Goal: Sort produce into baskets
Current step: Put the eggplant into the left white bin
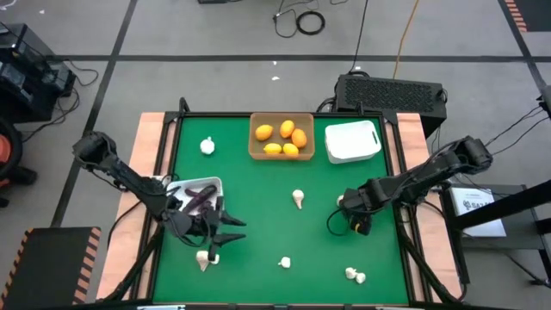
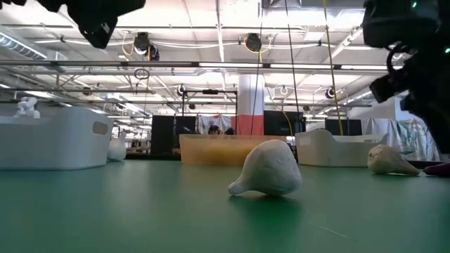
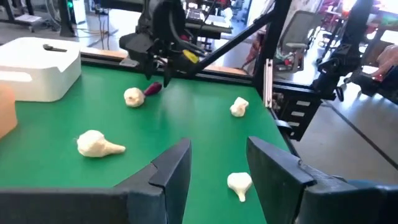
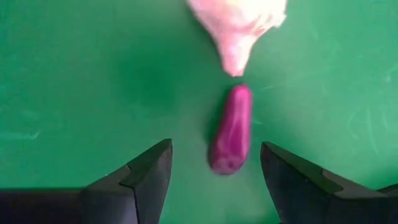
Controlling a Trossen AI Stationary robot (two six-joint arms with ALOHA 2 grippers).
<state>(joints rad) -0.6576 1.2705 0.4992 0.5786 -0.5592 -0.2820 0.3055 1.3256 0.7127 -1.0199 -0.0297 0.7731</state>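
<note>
Item: purple piece (image 4: 231,129), small, elongated, lying flat on the green tabletop (image 4: 74,74) at its right side. Its long axis points away from the right claw (image 4: 214,168) toward a garlic bulb (image 4: 239,25), whose tip just about meets the piece's far end. The near end sits between the claw's spread fingers, slightly off centre, nothing yet pinched. Judged: a straight descent would straddle it across the short axis.

Left claw (image 3: 217,174): spread, empty, well apart at the tabletop's left-near side, beside a white basket (image 1: 211,183) holding purple pieces. Right arm nearer.
</note>
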